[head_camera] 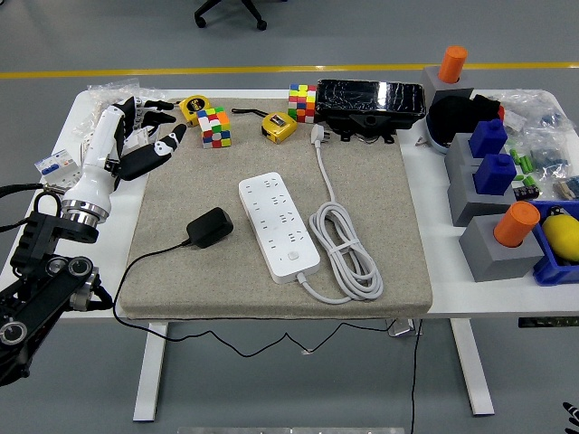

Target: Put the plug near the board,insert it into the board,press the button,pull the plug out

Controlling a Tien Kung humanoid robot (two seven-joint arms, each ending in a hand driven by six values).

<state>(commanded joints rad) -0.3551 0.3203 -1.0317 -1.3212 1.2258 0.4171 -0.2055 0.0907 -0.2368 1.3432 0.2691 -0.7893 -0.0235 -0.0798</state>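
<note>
A black plug adapter [209, 227] lies on the grey mat, its thin black cord running off the mat's left front edge. The white power strip, the board [279, 226], lies just right of it, with its round button [293, 257] near the front end and its white cable [345, 251] coiled at its right. My left hand [149, 136] hovers over the mat's far left corner, fingers spread and holding nothing, well behind the plug. My right arm is out of view but for the fingertips at the bottom right corner.
The grey mat [380, 181] covers the middle of the white table. Two colour cubes [214, 126] [302, 102], two yellow tape measures [278, 126] and a black box [371, 99] line its far edge. Grey blocks with blue and orange pieces [493, 181] stand at the right. Packets [56, 165] lie at the left.
</note>
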